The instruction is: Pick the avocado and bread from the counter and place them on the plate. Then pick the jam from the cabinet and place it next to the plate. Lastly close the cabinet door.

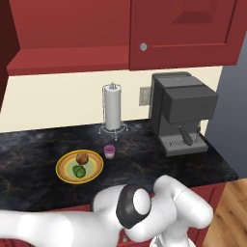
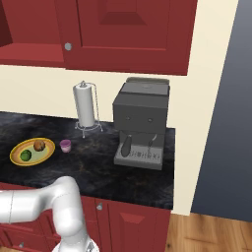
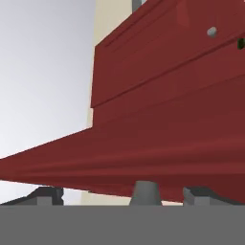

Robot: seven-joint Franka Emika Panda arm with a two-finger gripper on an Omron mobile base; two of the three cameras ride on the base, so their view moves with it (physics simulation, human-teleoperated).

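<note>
The plate (image 1: 63,170) lies on the black counter (image 1: 144,159), with the brown bread (image 1: 82,157) and the green avocado (image 1: 79,171) on it. The jam (image 1: 110,151) stands upright just right of the plate, apart from its rim. The cabinet (image 1: 183,34) hangs above; its left half is open (image 1: 67,29) and a dark red door edge (image 1: 7,43) shows at the far left. My arm reaches left out of both base views. In the hand view my gripper (image 3: 124,196) is open, its fingertips (image 3: 48,194) wide apart, close under a slanting red door panel (image 3: 143,148).
A white paper-towel roll (image 1: 113,108) stands behind the jam. A grey coffee machine (image 1: 181,113) fills the counter's right end, beside the wall corner. Red lower cabinets (image 2: 128,216) run below the counter. A round silver knob (image 1: 143,47) sits on the closed right door.
</note>
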